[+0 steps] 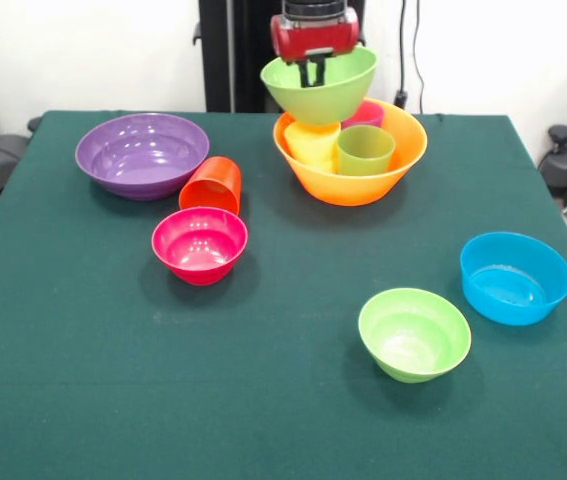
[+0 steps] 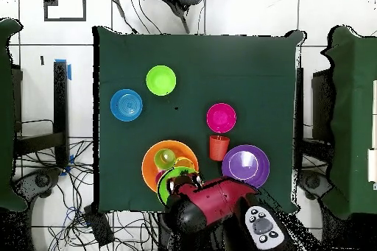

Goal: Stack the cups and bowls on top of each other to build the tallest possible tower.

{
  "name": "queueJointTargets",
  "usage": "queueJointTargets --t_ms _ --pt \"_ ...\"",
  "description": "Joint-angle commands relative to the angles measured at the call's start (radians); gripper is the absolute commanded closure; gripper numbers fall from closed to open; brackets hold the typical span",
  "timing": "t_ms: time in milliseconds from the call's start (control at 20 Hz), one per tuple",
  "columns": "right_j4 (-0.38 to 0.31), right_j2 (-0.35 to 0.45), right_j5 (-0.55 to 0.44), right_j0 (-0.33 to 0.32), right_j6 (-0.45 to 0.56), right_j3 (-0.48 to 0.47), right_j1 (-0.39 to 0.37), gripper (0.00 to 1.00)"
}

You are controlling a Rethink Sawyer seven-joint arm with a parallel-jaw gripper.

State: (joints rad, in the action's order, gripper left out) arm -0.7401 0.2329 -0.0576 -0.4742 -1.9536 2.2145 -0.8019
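Tower (image 1: 348, 130) sits directly under the tool (image 1: 312, 73): an orange bowl (image 1: 353, 180) on the worktop (image 1: 283, 400) holds a yellow cup (image 1: 312, 143), a green cup (image 1: 365, 150) and a magenta cup (image 1: 367, 113) behind them, with the big green bowl (image 1: 320, 85) uppermost, resting on or held just above the cups; which, I cannot tell. The tool's dark fingers dip inside this bowl near its middle; whether they are pinched on anything cannot be made out from either view.

Judging by the gloss, all pieces are thin hard plastic: light, stiff, slippery, unlikely to break but quick to slide or tip; the top bowl, on uneven cup rims, would likely rock; the rim wall looks the best place to pinch a bowl, one finger inside and one outside.

Outward from the tool, in the front view: an orange-red cup (image 1: 211, 185) lies on its side, down and left, just beside a purple bowl (image 1: 142, 154) and touching or nearly touching a pink bowl (image 1: 200, 244) below it; a small green bowl (image 1: 414, 333) and a blue bowl (image 1: 515, 277) stand well apart, nearer the camera on the right, both upright and empty.
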Motion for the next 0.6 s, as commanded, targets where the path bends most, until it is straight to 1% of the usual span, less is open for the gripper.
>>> queueJointTargets --t_ms 50,300,400,600 --pt "-0.003 -0.020 0.169 0.047 -0.129 -0.022 0.009 1.00" --pt "0.030 -0.021 0.237 0.059 -0.134 -0.037 0.030 1.00" --pt "0.038 -0.018 0.234 0.067 -0.131 -0.048 0.046 1.00" --pt "0.048 -0.040 0.246 0.086 -0.122 -0.066 0.077 1.00"
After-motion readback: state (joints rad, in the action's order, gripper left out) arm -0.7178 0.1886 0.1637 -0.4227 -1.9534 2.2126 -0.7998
